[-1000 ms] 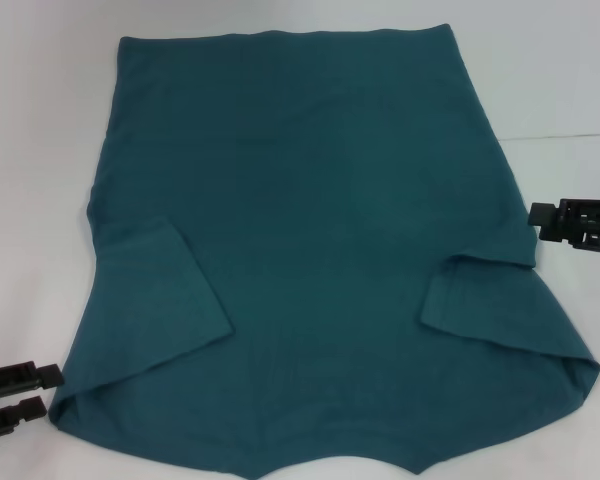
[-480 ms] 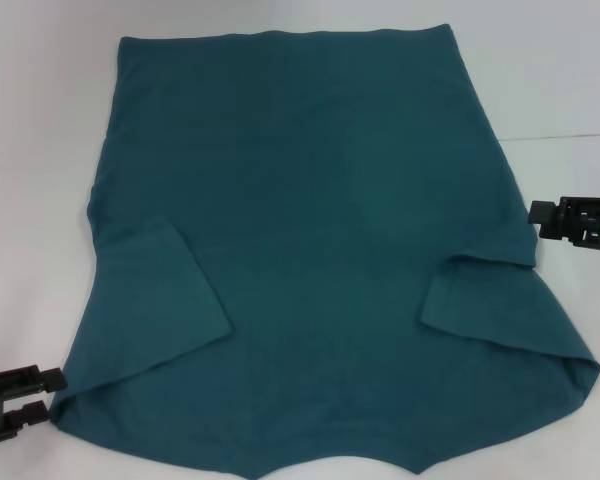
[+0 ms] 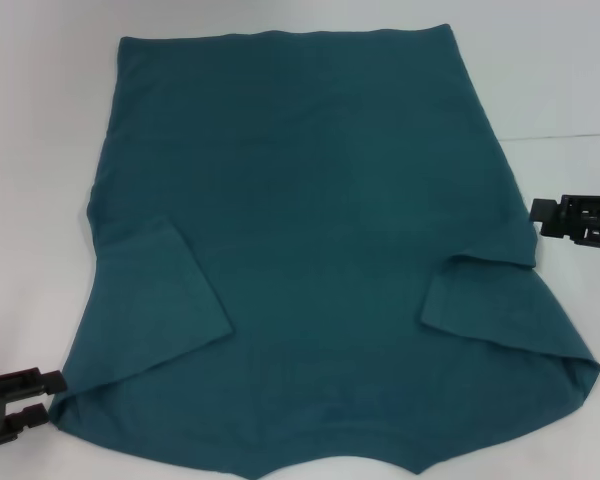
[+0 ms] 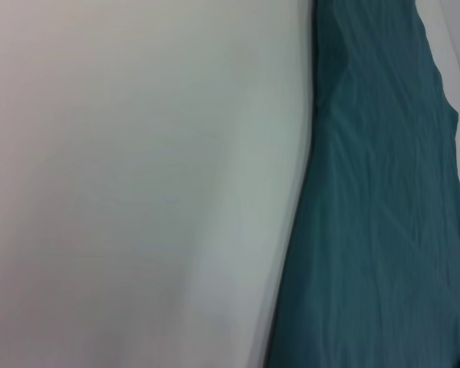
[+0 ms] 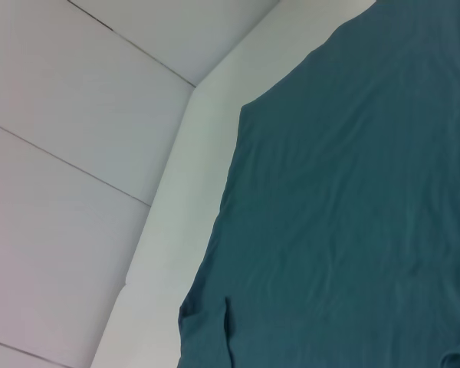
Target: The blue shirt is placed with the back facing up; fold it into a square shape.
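Observation:
The blue shirt (image 3: 300,250) lies flat on the white table (image 3: 40,150), plain side up, hem at the far end and collar edge at the near end. Both short sleeves are folded inward onto the body, the left sleeve (image 3: 155,300) and the right sleeve (image 3: 490,305). My left gripper (image 3: 55,396) is open at the near left, just beside the shirt's shoulder corner. My right gripper (image 3: 537,218) is open at the shirt's right edge, just above the folded sleeve. The wrist views show the shirt (image 4: 383,215) (image 5: 353,215) and the table.
A thin seam (image 3: 570,135) runs across the table at the right. White wall panels (image 5: 77,153) show beyond the table's far edge in the right wrist view.
My left gripper has drifted slightly toward the near edge, staying beside the shoulder corner. The right gripper and the shirt are nearly unchanged.

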`<move>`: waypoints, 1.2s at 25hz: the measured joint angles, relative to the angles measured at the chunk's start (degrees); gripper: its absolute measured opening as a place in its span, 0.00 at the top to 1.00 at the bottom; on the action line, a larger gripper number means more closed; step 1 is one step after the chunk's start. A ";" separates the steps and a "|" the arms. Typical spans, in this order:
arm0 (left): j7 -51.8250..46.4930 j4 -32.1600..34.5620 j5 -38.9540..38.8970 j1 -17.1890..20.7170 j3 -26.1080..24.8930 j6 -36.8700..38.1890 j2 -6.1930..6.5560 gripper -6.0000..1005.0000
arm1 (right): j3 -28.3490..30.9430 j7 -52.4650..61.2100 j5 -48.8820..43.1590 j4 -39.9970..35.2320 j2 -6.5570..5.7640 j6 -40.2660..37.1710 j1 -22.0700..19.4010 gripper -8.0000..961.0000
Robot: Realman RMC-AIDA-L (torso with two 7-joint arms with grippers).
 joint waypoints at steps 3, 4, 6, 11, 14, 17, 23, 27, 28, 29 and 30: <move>0.13 -0.18 0.02 -0.07 0.21 -0.43 0.05 0.42 | 0.02 0.00 0.07 -0.02 0.00 0.00 -0.06 0.48; 0.14 -0.19 0.03 -0.07 0.21 -0.53 0.06 0.42 | 0.03 0.00 0.08 -0.02 0.00 0.00 -0.06 0.48; 0.15 -0.20 0.04 -0.08 0.21 -0.76 0.07 0.42 | 0.06 0.00 0.09 -0.02 0.00 0.00 -0.05 0.49; 0.20 -0.20 0.04 -0.06 0.18 -1.35 0.07 0.42 | 0.13 0.00 0.11 -0.02 -0.05 0.03 0.01 0.48; 0.29 -0.20 0.05 -0.06 0.24 -1.49 0.05 0.42 | 0.17 0.00 0.18 -0.02 -0.07 0.16 0.08 0.48; 0.33 -0.32 0.04 -0.11 0.25 -1.87 -0.04 0.42 | 0.22 0.00 0.19 -0.02 -0.09 0.32 0.10 0.48; 0.34 -0.78 0.03 -0.44 0.70 -2.12 -0.07 0.42 | 0.23 0.00 0.20 -0.02 -0.17 1.14 0.13 0.49; 0.51 -0.83 0.02 -0.54 0.78 -2.21 -0.08 0.42 | 0.23 0.00 0.17 -0.02 -0.17 1.23 0.13 0.49; 0.53 -0.85 0.02 -0.57 0.92 -2.24 -0.08 0.42 | 0.23 0.00 0.16 -0.02 -0.17 1.23 0.13 0.49; 0.54 -0.88 0.02 -0.57 1.20 -2.24 -0.09 0.42 | 0.23 0.00 0.15 -0.02 -0.17 1.23 0.13 0.49; 0.54 -0.89 0.02 -0.58 1.64 -2.24 -0.10 0.42 | 0.23 0.00 0.14 -0.02 -0.18 1.24 0.13 0.49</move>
